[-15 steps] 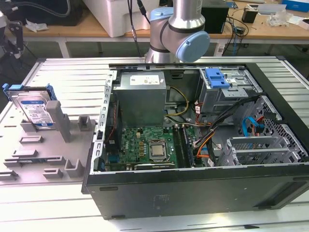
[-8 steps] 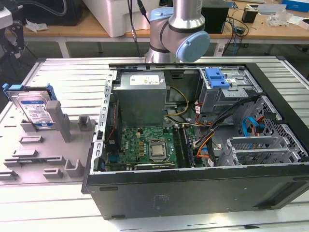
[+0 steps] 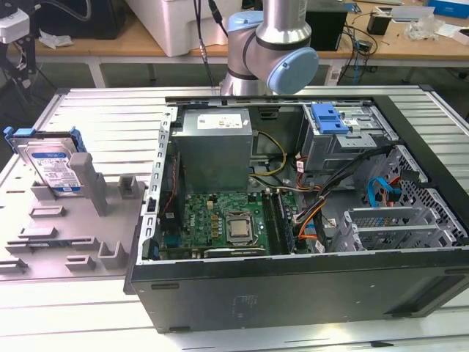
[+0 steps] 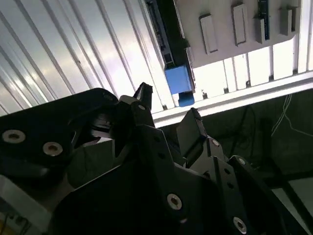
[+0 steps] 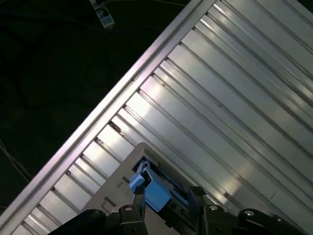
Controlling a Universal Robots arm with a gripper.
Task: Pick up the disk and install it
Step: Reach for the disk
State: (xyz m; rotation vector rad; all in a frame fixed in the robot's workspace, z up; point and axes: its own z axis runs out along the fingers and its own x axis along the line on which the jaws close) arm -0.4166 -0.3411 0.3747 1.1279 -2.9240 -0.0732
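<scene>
Disk [image 5: 152, 190] below claw [image 5: 167, 195], w/o contact, jaws spread

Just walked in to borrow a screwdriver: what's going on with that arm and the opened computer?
A robot arm has the job of fitting the disk into the open computer case. The disk is not yet picked up: it stands on edge in a grey holder on the table, at the exterior view's left of the case. In the second wrist view the claw is open and holds nothing, with the disk ahead of it.
</scene>
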